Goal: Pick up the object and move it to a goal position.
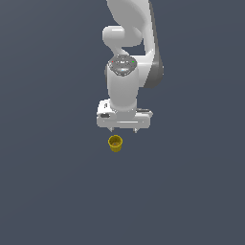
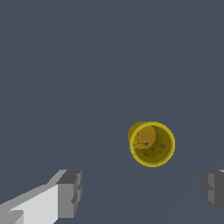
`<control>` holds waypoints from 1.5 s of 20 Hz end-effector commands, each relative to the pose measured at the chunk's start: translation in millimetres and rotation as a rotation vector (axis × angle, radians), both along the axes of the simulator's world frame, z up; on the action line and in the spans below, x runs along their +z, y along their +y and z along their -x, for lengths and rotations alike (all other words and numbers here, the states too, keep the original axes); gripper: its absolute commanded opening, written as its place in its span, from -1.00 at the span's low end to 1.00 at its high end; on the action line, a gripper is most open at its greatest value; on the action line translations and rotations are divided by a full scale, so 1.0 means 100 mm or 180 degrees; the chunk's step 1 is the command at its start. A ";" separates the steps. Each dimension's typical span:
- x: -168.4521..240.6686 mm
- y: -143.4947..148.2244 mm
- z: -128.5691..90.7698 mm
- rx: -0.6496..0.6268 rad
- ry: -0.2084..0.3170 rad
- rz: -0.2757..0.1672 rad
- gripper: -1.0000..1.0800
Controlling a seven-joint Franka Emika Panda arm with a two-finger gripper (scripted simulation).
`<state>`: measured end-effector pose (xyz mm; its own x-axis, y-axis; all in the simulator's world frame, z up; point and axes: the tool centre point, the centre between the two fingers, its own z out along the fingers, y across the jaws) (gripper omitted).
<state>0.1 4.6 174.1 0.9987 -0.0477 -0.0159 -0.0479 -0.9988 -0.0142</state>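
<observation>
White and wide-spread, the end effector [image 1: 124, 129] is hanging released above the dark grey tabletop [image 1: 52, 191], its two fingers [image 2: 70, 194] standing well apart with nothing between them. Just beneath and slightly toward the exterior view's left of the end effector's midline, the small yellow cup [image 1: 115, 143] is sitting upright on the tabletop, its round rim facing up and its tapered body narrowing downward. Seen from the wrist view, the cup [image 2: 152, 144] is lying ahead of the line joining the fingers, nearer to the one that is only partly showing at the picture's edge, and is touching neither. Its open mouth is showing a mottled interior. Behind the end effector, the white Franka arm [image 1: 128, 52] is rising out of the exterior view's top.
</observation>
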 end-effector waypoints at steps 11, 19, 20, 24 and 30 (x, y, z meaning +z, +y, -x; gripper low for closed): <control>0.11 0.23 -0.07 0.0013 -0.0104 -0.0118 0.92; 0.00 0.15 -0.06 -0.0060 -0.0093 -0.0097 0.92; -0.04 0.12 -0.06 -0.0089 -0.0090 -0.0090 0.92; -0.28 -0.05 -0.03 -0.0253 -0.0074 -0.0049 0.92; -0.65 -0.31 0.04 -0.0512 -0.0051 0.0025 0.92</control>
<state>-2.2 -20.9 116.7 0.9818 -0.1897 0.0006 -0.1897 -0.9818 -0.0137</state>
